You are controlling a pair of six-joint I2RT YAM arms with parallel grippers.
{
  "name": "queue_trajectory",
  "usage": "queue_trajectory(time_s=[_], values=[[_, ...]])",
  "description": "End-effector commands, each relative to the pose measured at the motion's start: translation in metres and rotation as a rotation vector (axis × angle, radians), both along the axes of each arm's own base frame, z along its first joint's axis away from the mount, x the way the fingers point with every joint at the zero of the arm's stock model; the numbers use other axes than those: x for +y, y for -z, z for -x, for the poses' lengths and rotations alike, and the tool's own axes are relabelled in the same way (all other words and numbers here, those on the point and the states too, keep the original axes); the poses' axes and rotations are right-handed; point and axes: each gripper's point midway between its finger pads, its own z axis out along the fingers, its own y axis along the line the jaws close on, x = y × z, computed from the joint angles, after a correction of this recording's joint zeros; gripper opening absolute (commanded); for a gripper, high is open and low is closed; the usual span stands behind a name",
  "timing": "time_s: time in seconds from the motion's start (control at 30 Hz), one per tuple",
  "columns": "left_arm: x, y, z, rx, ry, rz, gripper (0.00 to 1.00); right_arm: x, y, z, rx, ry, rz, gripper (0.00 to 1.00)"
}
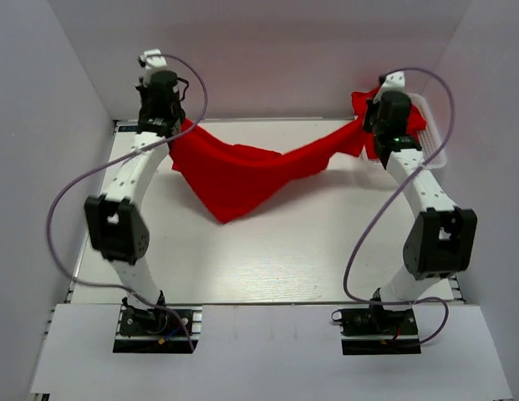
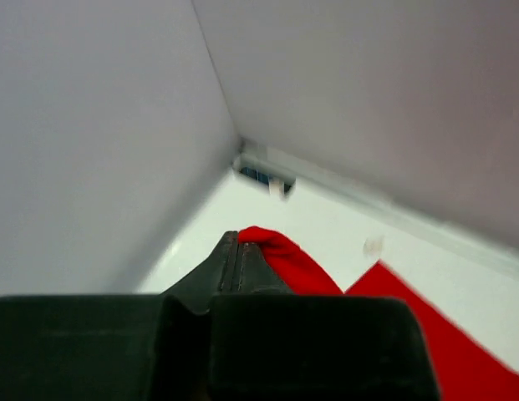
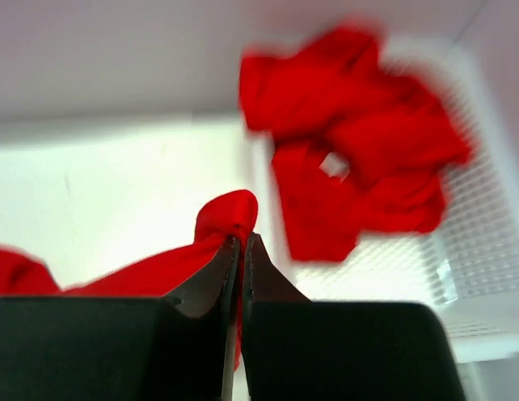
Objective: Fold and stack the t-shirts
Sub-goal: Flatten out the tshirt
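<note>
Over the table (image 1: 267, 267), red t-shirt (image 1: 238, 175) sags, creased.

- White desk (image 1: 267, 259).
- Mesh basket (image 3: 485, 225) stands on it, just right of the right claw (image 3: 242, 241).
- Red shirt (image 1: 234, 180) sags between the left claw (image 2: 238, 241) and the right claw, its tip seemingly touching the desk.

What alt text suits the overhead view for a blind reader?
The left tool and right tool hold a red t-shirt stretched between them over a white table, its middle sagging. A white basket of more red cloth sits far right.
</note>
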Motion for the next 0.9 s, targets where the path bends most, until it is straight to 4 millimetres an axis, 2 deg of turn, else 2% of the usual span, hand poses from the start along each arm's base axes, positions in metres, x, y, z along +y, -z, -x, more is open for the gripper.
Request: queue_trajectory(time_s=[0.0,0.07,0.1,0.13,0.17,0.2,0.23,0.27,0.3,0.33,0.37,0.4,0.43,0.47,0.5,0.53,0.57,0.63,0.67,0.7,0.73,0.77,0.8,0.83,0.87], values=[[0.003,0.153,-0.048,0.296,0.029,0.154,0.0,0.022,0.077,-0.012,0.164,-0.102,-0.062,0.0],[0.003,0.193,-0.068,0.37,0.068,0.19,0.06,0.03,0.089,-0.017,0.186,-0.144,-0.063,0.0],[-0.002,0.195,-0.08,0.366,0.087,0.199,0.1,0.03,0.113,-0.021,0.232,-0.144,-0.062,0.0],[-0.012,0.234,-0.088,0.453,0.133,0.219,0.19,0.032,0.113,-0.024,0.239,-0.158,-0.053,0.0],[-0.011,0.241,-0.094,0.464,0.144,0.23,0.4,0.032,0.118,-0.027,0.251,-0.158,-0.05,0.0],[-0.015,0.236,-0.103,0.444,0.166,0.24,0.52,0.033,0.123,-0.028,0.265,-0.162,-0.045,0.0],[-0.021,0.242,-0.105,0.46,0.194,0.253,0.66,0.034,0.131,-0.028,0.291,-0.171,-0.035,0.0],[-0.023,0.235,-0.107,0.442,0.207,0.257,0.89,0.034,0.13,-0.028,0.288,-0.173,-0.034,0.0],[-0.025,0.238,-0.103,0.448,0.22,0.263,1.0,0.039,0.131,-0.028,0.287,-0.188,-0.041,0.0],[-0.029,0.233,-0.102,0.441,0.252,0.267,1.0,0.04,0.129,-0.027,0.283,-0.196,-0.043,0.0],[-0.031,0.236,-0.096,0.442,0.265,0.273,1.0,0.043,0.13,-0.025,0.285,-0.213,-0.05,0.0],[-0.033,0.211,-0.091,0.4,0.286,0.277,1.0,0.045,0.131,-0.024,0.288,-0.225,-0.052,0.0],[-0.042,0.205,-0.085,0.399,0.318,0.284,1.0,0.045,0.128,-0.023,0.282,-0.225,-0.053,0.0],[-0.048,0.208,-0.074,0.422,0.332,0.274,1.0,0.052,0.131,-0.021,0.289,-0.259,-0.066,0.0],[-0.049,0.204,-0.068,0.42,0.342,0.278,1.0,0.052,0.131,-0.021,0.289,-0.259,-0.065,0.0],[-0.061,0.183,-0.059,0.393,0.393,0.287,1.0,0.052,0.132,-0.02,0.291,-0.262,-0.067,0.0],[-0.067,0.195,-0.045,0.435,0.43,0.307,1.0,0.054,0.133,-0.019,0.294,-0.266,-0.067,0.0],[-0.09,0.199,-0.025,0.472,0.538,0.367,1.0,0.054,0.134,-0.018,0.295,-0.261,-0.068,0.0],[-0.099,0.203,-0.004,0.493,0.563,0.387,1.0,0.051,0.131,-0.018,0.287,-0.253,-0.078,0.0],[-0.107,0.206,0.008,0.509,0.59,0.393,1.0,0.053,0.13,-0.017,0.285,-0.26,-0.077,0.01],[-0.122,0.228,0.031,0.572,0.627,0.416,1.0,0.05,0.13,-0.017,0.286,-0.247,-0.073,0.01],[-0.132,0.218,0.044,0.546,0.653,0.44,1.0,0.05,0.13,-0.015,0.289,-0.243,-0.074,0.01],[-0.144,0.221,0.056,0.56,0.695,0.448,1.0,0.049,0.127,-0.015,0.283,-0.239,-0.073,0.03],[-0.159,0.242,0.078,0.62,0.721,0.452,1.0,0.048,0.131,-0.013,0.292,-0.235,-0.072,0.03],[-0.168,0.246,0.089,0.635,0.735,0.457,1.0,0.047,0.132,-0.012,0.295,-0.232,-0.076,0.03]])
